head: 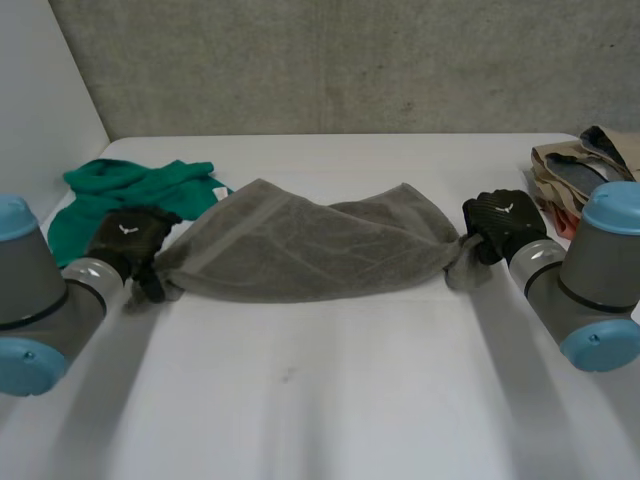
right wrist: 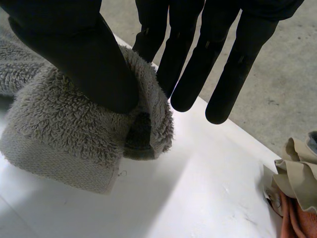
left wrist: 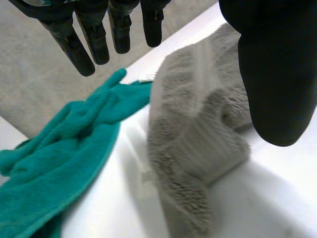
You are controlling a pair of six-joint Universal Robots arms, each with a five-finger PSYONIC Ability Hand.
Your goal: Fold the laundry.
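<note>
A grey towel (head: 320,245) lies spread across the middle of the white table (head: 330,400), stretched between my two hands. My left hand (head: 130,235) is at its left corner. In the left wrist view its fingers (left wrist: 99,39) are straight and stand off the towel (left wrist: 198,129), whose bunched corner lies on the table under the thumb. My right hand (head: 505,222) is at the right corner. There its thumb (right wrist: 84,54) pinches the folded towel corner (right wrist: 64,129) against a finger, while the other fingers stay straight.
A green cloth (head: 110,195) lies crumpled at the back left, just behind my left hand and touching the towel's edge (left wrist: 59,153). A pile of beige and orange clothes (head: 570,175) sits at the table's right edge, beside my right hand (right wrist: 297,173).
</note>
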